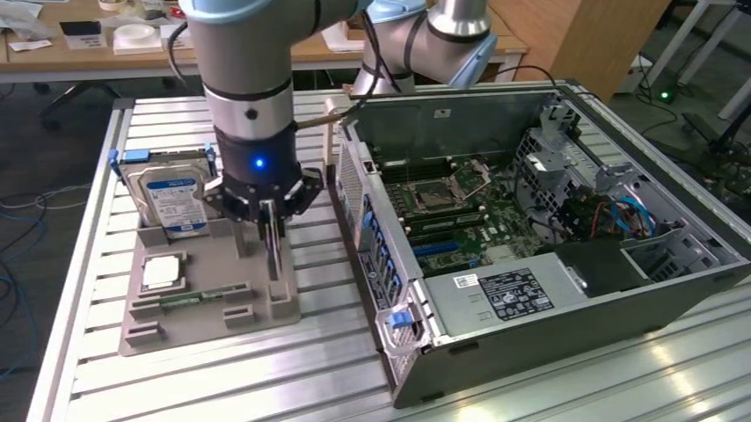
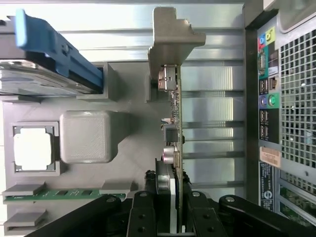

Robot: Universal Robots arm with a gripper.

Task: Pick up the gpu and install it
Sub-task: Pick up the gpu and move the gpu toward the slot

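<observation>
Slatted tbl (image 1: 235,378): claw (image 2: 170,200) clamps gpu (image 2: 176,111) upright.

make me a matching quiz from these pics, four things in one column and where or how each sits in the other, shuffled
Things
1. gpu
2. hard drive
3. memory stick
4. computer case

Places or states
a. standing on its long edge in a slot of the grey holder
b. side open, on the exterior view's right
c. upright on edge above the holder, clamped by the gripper
d. standing in the holder, blue label showing

Pairs: 1-c, 2-d, 3-a, 4-b
</observation>
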